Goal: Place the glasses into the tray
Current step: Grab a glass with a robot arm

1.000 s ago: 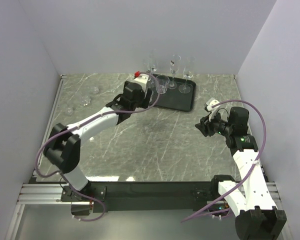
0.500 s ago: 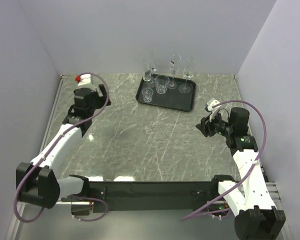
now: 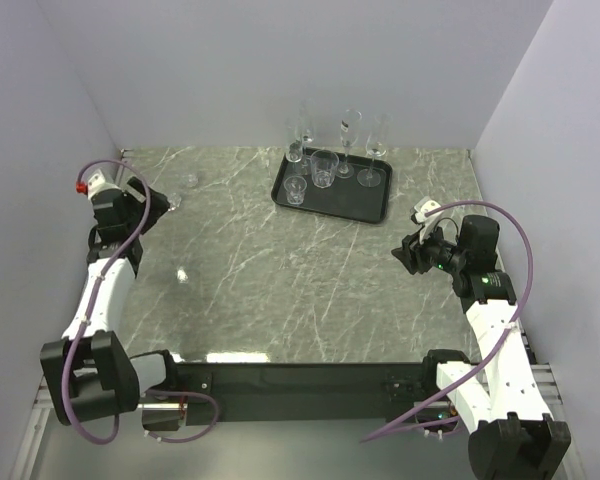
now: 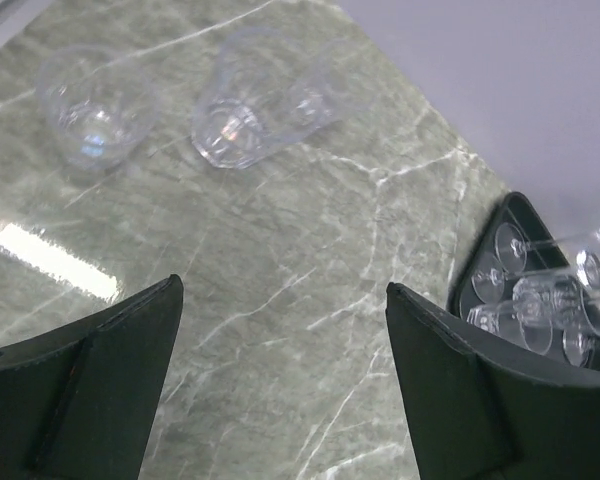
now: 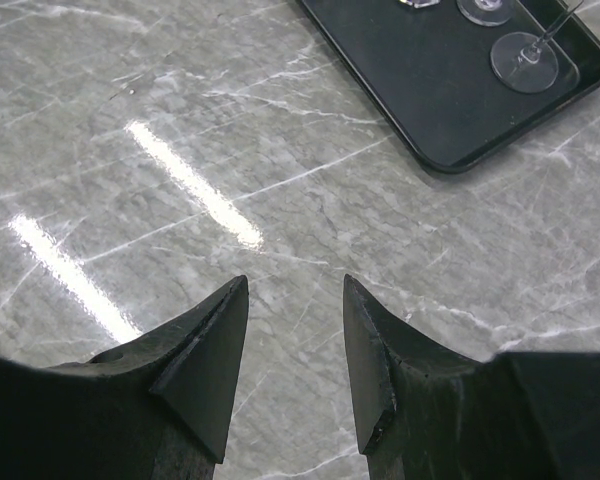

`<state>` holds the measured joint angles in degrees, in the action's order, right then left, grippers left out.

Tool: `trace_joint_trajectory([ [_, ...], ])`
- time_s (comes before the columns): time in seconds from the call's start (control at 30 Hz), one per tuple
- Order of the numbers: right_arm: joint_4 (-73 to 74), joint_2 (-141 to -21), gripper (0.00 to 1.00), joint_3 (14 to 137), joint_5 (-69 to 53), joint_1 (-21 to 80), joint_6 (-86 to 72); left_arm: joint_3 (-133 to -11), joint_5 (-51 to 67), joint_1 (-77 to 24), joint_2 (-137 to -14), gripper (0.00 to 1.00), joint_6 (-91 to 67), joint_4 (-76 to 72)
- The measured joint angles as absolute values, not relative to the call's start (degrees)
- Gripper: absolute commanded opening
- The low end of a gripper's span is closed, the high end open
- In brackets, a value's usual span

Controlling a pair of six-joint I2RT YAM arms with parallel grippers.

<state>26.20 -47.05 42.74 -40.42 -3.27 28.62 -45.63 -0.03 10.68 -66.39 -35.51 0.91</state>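
Observation:
The black tray [image 3: 355, 205] lies at the back centre and holds several clear glasses: three tall flutes [image 3: 350, 128], a tumbler [image 3: 325, 168] and a small tumbler [image 3: 296, 190]. Three more clear tumblers stand loose at the back left [image 3: 190, 180] [image 3: 171, 201]. In the left wrist view all three sit upright [image 4: 90, 105]. My left gripper [image 3: 140, 202] [image 4: 285, 290] is open and empty, just short of them. My right gripper [image 3: 405, 255] [image 5: 295, 285] is open and empty over bare table, right of the tray [image 5: 430, 80].
White walls close the table in at the back and on both sides. The tray's corner [image 4: 492, 250] shows at the right of the left wrist view. Stemmed glass feet [image 5: 525, 60] stand on the tray's near end in the right wrist view.
My left arm has swung from the tray to the far left, towards the loose tumblers. A small tumbler now stands in the tray. The right arm has not moved.

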Motion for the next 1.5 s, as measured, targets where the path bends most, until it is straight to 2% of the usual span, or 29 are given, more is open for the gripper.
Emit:
trace_joint_trajectory([
  [0.27, 26.20, -46.94, 0.50, 42.74, -40.62, -3.27, 28.64, -49.15, 1.30, 15.22, -75.64, 0.86, -42.57, 5.58],
  [0.67, 26.20, -46.94, 0.50, 42.74, -40.66, -3.27, 29.06, -54.81, 1.76, 20.82, -82.50, 0.75, -50.94, 10.81],
  [0.83, 26.20, -46.94, 0.50, 42.74, -40.84, -3.29, 29.08, -57.39, 1.69, 23.16, -86.32, 0.65, -54.57, 12.05],
  [1.0, 26.20, -46.94, 0.50, 42.74, -41.34, -3.29, 29.30, -62.02, 1.74, 23.94, -91.29, 0.49, -57.34, 14.59],
  [1.07, 26.20, -46.94, 0.50, 42.74, -41.43, -3.31, 29.45, -64.79, 1.74, 23.92, -93.84, 0.46, -58.28, 15.90],
  [1.5, 26.20, -46.94, 0.50, 42.74, -41.45, -3.38, 29.56, -71.31, 0.10, 23.92, -100.07, 0.46, -59.92, 22.63],
])
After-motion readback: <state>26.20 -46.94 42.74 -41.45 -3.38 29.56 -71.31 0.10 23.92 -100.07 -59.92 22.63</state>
